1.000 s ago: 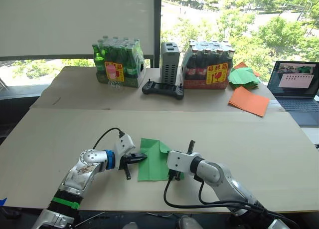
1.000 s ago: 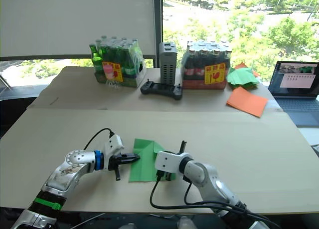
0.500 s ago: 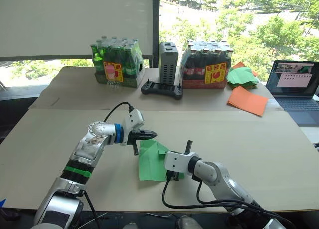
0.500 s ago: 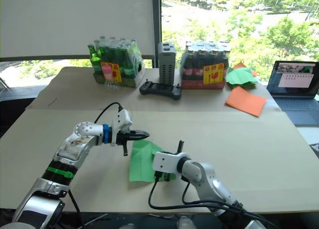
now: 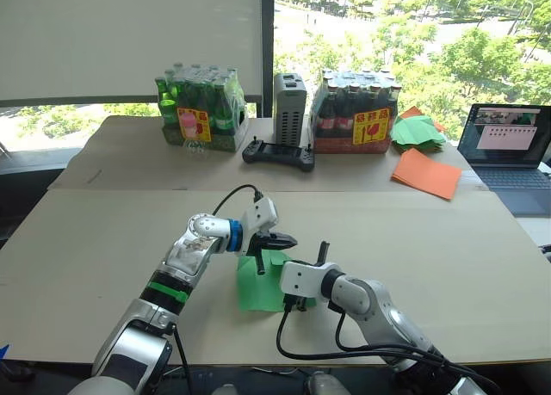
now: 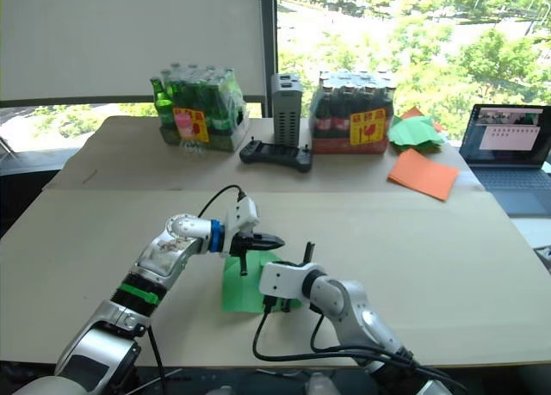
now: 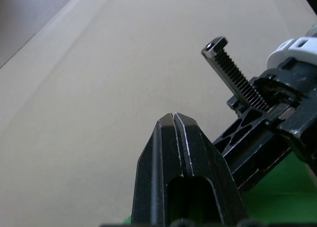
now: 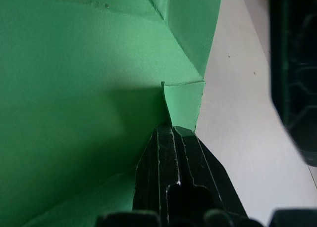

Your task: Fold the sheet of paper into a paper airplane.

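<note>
- The sheet of paper (image 5: pixel 258 285) lay flat on the near middle of the table (image 5: pixel 448 240), its long axis running from the near edge away toward the window.
- Its far end carried folded flaps narrowing toward the far side, and its near end was a square-cut edge.
- The left gripper (image 5: pixel 287 239) hovered over the sheet's far end, fingers pressed together on nothing and pointing toward the robot's right.
- The right gripper (image 8: pixel 173 134) sat at the sheet's right edge, fingers closed, their tips against a small raised flap of the green paper; whether the flap was actually pinched could not be told.
- Well apart, at the table's far right, lay orange sheets (image 5: pixel 429 173) and a heap of green folded papers (image 5: pixel 419 130).
</note>
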You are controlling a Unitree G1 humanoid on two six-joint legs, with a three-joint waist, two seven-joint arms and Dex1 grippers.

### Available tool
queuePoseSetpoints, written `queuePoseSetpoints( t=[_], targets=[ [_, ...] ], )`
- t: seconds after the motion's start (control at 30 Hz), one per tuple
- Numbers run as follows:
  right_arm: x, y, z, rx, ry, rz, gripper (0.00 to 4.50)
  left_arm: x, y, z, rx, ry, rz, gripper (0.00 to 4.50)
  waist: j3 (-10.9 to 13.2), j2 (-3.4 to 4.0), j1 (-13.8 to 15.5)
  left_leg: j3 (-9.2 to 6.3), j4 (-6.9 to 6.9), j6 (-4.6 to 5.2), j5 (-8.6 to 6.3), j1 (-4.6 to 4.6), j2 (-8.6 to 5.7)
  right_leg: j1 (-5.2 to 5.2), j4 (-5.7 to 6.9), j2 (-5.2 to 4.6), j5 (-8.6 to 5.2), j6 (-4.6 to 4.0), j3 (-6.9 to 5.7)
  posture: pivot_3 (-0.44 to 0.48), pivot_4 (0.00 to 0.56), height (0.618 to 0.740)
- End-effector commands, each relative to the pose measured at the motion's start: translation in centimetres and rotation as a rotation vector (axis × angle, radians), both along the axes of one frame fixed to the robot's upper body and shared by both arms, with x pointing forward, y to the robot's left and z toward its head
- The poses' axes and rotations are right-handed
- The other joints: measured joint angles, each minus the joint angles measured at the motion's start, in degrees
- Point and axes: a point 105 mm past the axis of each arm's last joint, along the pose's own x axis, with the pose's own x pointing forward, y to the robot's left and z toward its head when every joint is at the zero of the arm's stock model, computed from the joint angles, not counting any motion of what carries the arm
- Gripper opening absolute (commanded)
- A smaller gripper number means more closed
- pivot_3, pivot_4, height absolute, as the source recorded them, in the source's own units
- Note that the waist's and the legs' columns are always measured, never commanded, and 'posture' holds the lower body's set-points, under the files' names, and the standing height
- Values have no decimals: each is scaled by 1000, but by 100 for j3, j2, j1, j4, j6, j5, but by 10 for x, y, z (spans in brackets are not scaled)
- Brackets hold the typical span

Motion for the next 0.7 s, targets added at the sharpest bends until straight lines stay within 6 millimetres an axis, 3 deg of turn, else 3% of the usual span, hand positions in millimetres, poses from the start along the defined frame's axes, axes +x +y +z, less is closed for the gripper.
queuePoseSetpoints(
  t=[0.03, 0.37, 0.7],
  targets=[
    [1, -4, -3, -6, 19, -20, 24, 7, 14, -4, 47, -45, 31, 0, 0, 0, 7, 0, 0, 0, 0, -1, -1, 0, 0, 0, 0, 0, 0, 0, 150, 740],
    [-1, -1, -2, -6, 16, -9, 24, 20, 13, -12, 117, -116, 46, 0, 0, 0, 20, 1, 1, 0, 0, -2, -2, 2, -2, -2, 0, 0, -1, 0, 150, 740],
    [-4, 2, -3, -7, 23, 4, 24, 29, 26, -31, 219, -129, 93, 0, -1, -1, 19, 0, 1, 0, 0, 3, -2, 6, -1, -1, 0, 0, -1, 0, 150, 740]
  ],
)
